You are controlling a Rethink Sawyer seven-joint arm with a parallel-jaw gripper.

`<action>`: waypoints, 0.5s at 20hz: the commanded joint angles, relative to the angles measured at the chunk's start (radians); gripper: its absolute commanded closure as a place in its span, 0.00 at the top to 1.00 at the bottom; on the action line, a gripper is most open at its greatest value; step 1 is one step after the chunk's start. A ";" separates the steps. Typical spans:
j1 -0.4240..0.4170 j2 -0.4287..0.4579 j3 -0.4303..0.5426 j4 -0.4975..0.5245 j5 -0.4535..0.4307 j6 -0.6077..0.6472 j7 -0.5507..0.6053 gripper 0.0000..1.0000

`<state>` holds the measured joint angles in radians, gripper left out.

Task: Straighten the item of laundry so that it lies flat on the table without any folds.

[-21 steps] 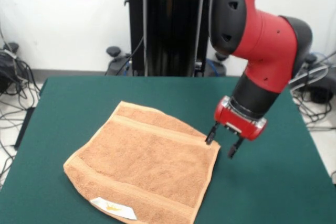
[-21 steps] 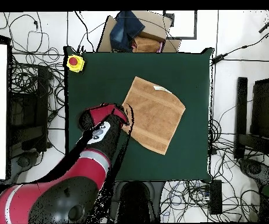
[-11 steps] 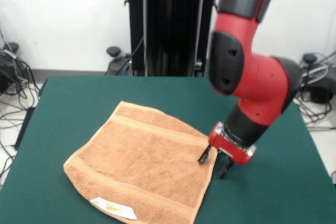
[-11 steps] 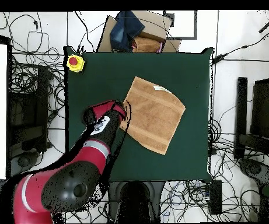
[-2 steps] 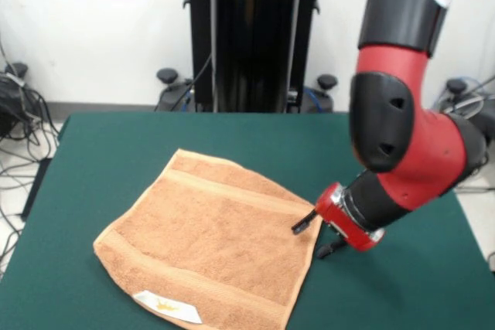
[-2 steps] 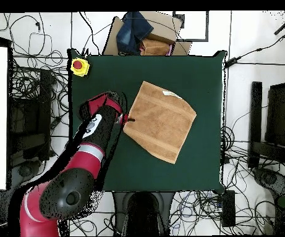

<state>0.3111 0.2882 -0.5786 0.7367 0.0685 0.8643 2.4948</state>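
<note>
The gripper (image 5: pixel 313 236) has its fingers spread apart at the corner of the towel (image 5: pixel 209 241), likely so it can pinch that corner and pull the towel flat on the table (image 5: pixel 116 144).

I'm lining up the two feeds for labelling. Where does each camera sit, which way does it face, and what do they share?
Front view: across the table from the robot, facing it, angled slightly down; shows the red arm and open tool at the towel corner.
Overhead view: above the table, looking straight down, robot base at bottom; shows the arm reaching up to the towel.
Shared: towel, table, arm, tool; the views are turned half round from each other.
</note>
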 commanded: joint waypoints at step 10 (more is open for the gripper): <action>0.015 0.151 0.024 0.036 0.000 0.047 0.214 1.00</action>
<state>0.3240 0.3080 -0.6075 0.7138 0.0691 0.8855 2.4948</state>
